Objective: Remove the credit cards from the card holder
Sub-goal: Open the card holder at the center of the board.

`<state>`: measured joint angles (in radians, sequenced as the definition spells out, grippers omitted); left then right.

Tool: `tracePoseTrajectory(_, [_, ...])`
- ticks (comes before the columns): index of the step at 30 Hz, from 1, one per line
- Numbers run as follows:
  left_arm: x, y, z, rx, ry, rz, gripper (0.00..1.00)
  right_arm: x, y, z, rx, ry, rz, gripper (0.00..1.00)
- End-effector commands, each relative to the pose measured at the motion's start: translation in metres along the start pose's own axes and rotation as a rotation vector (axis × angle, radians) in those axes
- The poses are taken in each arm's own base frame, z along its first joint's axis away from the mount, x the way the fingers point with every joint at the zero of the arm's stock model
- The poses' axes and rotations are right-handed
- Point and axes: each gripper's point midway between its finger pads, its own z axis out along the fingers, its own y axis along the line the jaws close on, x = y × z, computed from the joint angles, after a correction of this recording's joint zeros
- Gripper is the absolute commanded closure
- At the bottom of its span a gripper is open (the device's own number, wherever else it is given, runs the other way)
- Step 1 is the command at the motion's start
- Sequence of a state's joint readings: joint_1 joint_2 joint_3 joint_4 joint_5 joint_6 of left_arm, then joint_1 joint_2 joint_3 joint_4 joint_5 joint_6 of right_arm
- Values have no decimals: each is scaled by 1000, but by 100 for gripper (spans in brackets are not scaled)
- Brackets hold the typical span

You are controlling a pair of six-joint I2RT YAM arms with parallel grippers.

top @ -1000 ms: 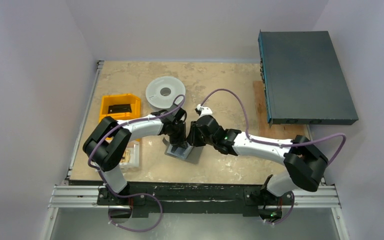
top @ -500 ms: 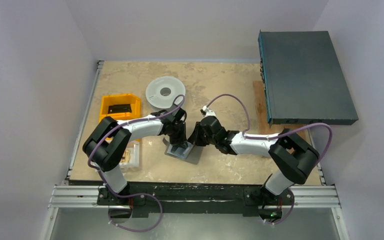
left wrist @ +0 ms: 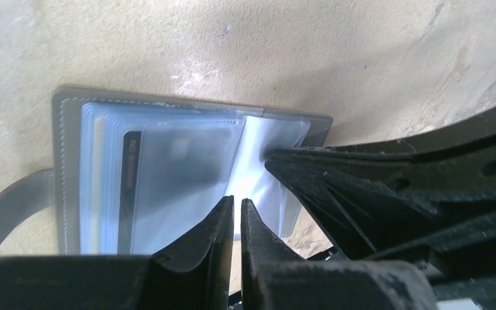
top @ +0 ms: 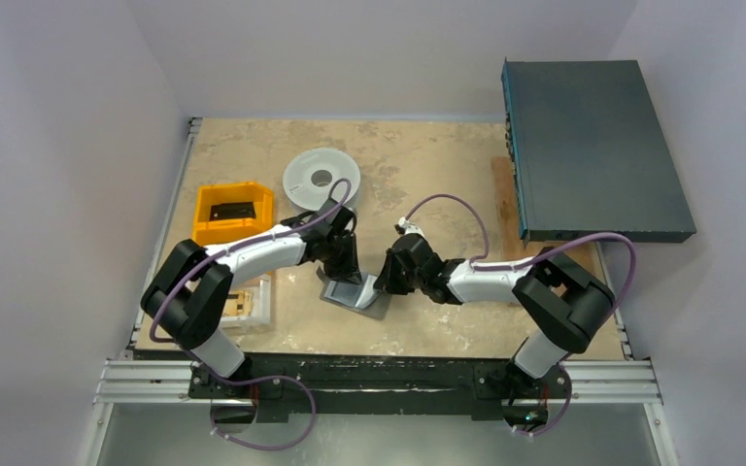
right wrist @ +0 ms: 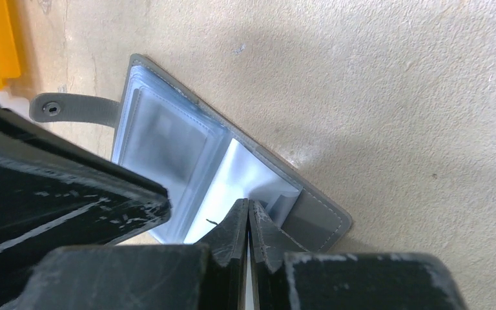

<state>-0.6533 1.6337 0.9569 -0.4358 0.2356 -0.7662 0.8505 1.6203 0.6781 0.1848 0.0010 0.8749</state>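
The card holder lies open and flat on the tan table, just below the centre of the overhead frame, between the two claws. In the left wrist view it fills the middle. Its grey stitched cover frames a stack of clear plastic sleeves. One card inside the sleeves shows a black strip with white lettering along it, too blurred to read. The closing strap, with its snap, sticks out at the upper left of the right wrist view.

The left gripper stands over the sleeves with its fingers drawn almost together, only a thin slit between the tips. Whether a sleeve is pinched there I cannot tell. The right gripper has its fingers pressed fully closed, and the tips meet at the white inner sleeve beside the cover's right-hand corner. Nothing can be made out between them.

At the left of the overhead frame a yellow bin holds a black item. A pale grey round spool lies above centre. A dark flat box sits at the upper right.
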Motion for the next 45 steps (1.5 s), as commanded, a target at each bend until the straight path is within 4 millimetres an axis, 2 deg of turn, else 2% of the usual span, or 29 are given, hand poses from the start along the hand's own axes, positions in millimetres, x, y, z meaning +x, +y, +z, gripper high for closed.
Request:
tracePoseTrajectory(1, [-6, 9, -21, -32, -63, 26, 90, 24, -34, 4, 98, 74, -9, 100])
tracePoseTrajectory(6, [-7, 40, -29, -142, -93, 35, 88, 27, -39, 9, 113, 83, -10, 100])
tracePoseTrajectory(10, [-6, 55, -26, -192, -90, 42, 88, 28, -41, 12, 120, 89, -14, 100])
tracePoseTrajectory(16, [-3, 61, -12, -212, -61, 38, 90, 31, -39, 13, 109, 109, -17, 100])
tracePoseTrajectory(22, [5, 56, -1, -198, -26, 49, 93, 30, -39, 11, 104, 106, -23, 100])
tracePoseTrajectory(29, [9, 42, 6, -186, -12, 65, 94, 31, -29, 10, 48, 108, -22, 82])
tracePoseTrajectory(36, [11, 38, 11, -182, 2, 51, 95, 23, -21, 2, 21, 81, -21, 62])
tracePoseTrajectory(45, [14, 25, 12, -134, 14, 55, 96, 15, -13, 0, 8, 62, -19, 50])
